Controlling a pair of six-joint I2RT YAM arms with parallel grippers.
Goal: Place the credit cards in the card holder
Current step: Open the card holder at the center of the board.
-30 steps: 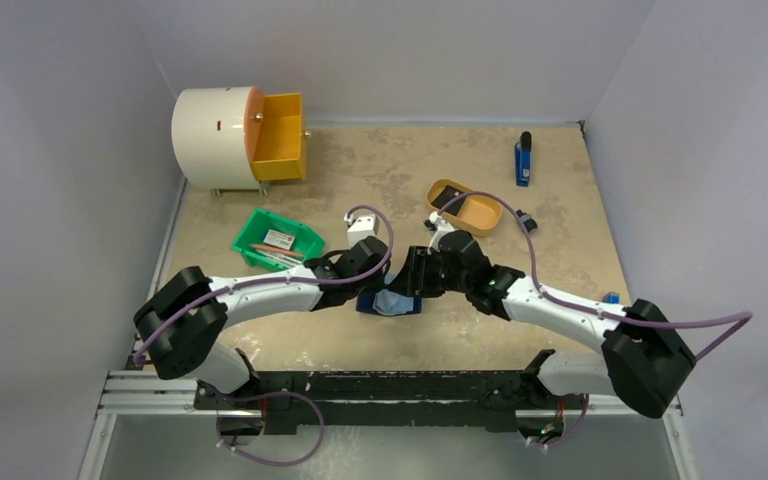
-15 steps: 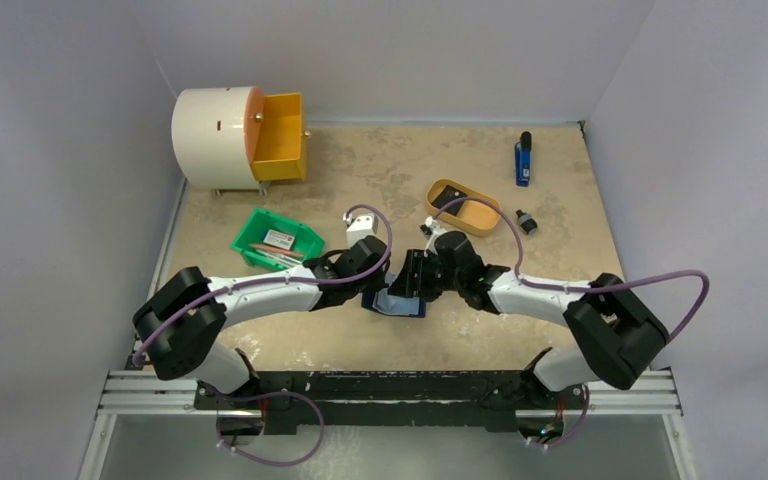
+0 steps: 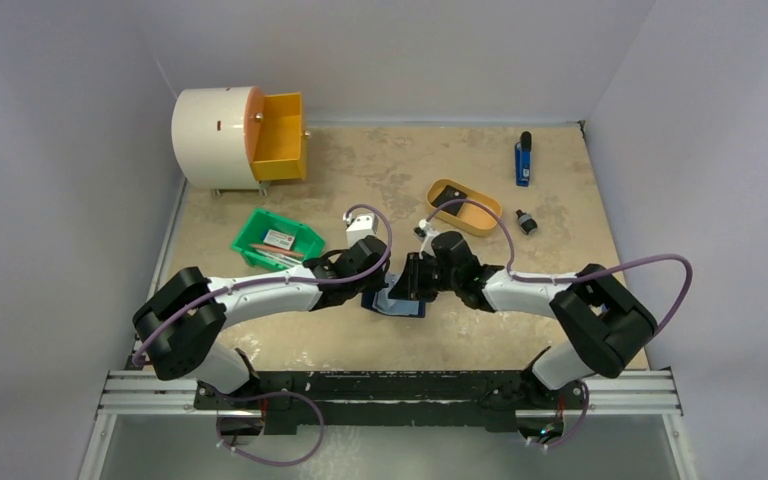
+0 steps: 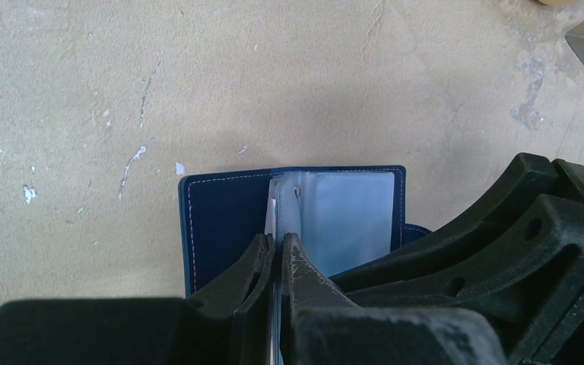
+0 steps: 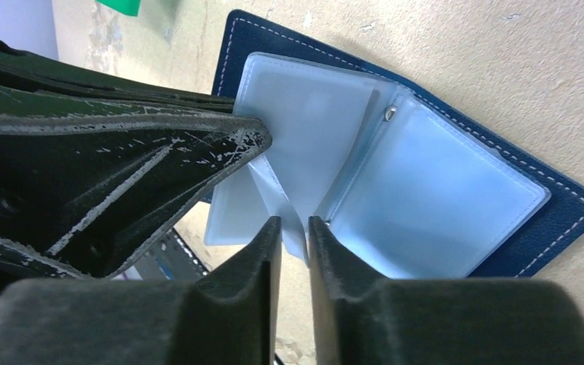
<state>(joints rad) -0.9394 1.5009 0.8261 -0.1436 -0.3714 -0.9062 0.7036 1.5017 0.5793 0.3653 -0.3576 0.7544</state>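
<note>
The navy card holder (image 3: 392, 304) lies open on the table between both arms, its clear plastic sleeves fanned up. My left gripper (image 4: 276, 239) is shut on one sleeve, holding it upright over the navy cover (image 4: 224, 213). My right gripper (image 5: 295, 222) comes in from the other side. Its jaws stand narrowly apart, with the lower edge of another sleeve (image 5: 289, 201) between them and a sliver of table showing in the gap. The remaining sleeves (image 5: 433, 190) lie flat on the cover. What look like credit cards (image 3: 280, 239) lie in the green bin (image 3: 256, 228) to the left.
A mustard oval tray (image 3: 482, 218) with a dark item in it sits behind the right gripper. A small black object (image 3: 527, 222) lies beside it. At the back stand a white drum with an orange drawer (image 3: 280, 135) and a blue tool (image 3: 523, 160).
My right arm has folded in, bringing its gripper down onto the card holder, and its jaws have narrowed round a sleeve. The left gripper has stayed shut in place.
</note>
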